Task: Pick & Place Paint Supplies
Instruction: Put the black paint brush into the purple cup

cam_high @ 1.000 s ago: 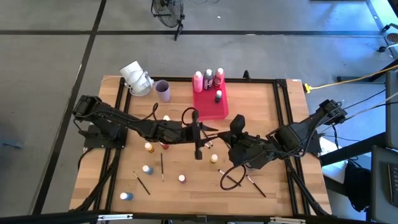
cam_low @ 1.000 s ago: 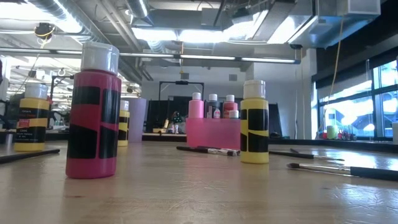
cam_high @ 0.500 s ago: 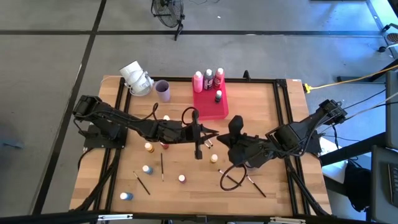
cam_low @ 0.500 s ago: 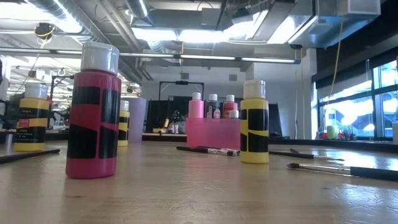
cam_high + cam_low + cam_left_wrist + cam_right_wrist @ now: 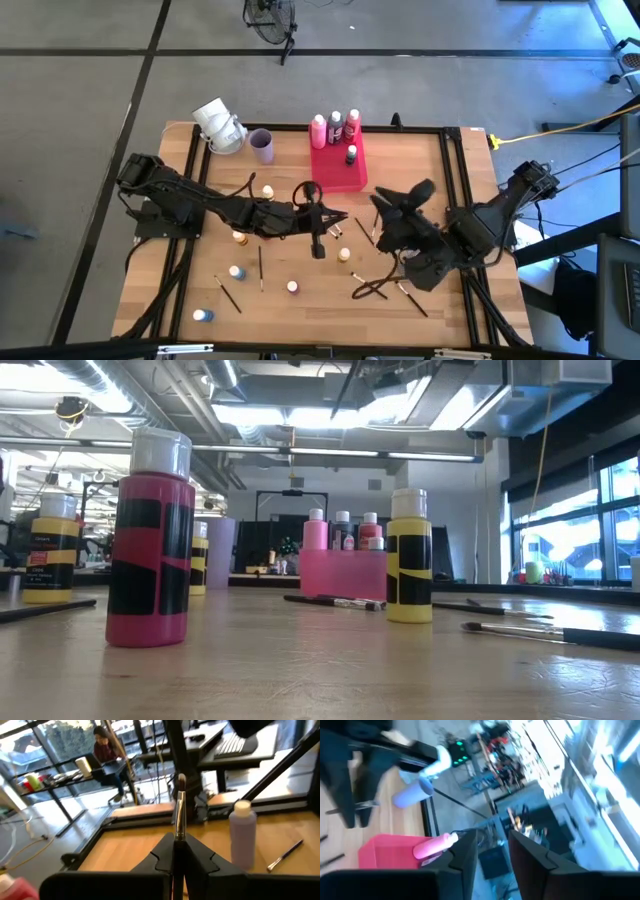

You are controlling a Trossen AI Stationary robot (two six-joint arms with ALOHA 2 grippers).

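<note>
While the high view showed both arms over the table's middle, the left gripper (image 5: 318, 222) sat in front of the pink-red tray (image 5: 338, 170), and the right gripper (image 5: 395, 205) was raised just right of the tray. Loose bottles and brushes lay nearer, for example a brush (image 5: 261, 267).

At table height, 1 red bottle (image 5: 151, 540) stood closest; such bottles looked rigid and light, best taken around the body.

The left wrist view showed the fingers (image 5: 165, 855) pressed together on a thin paintbrush (image 5: 179, 807), pinched on its stiff, slippery shaft.

The right wrist view showed fingers (image 5: 465, 852) parted around nothing.
</note>
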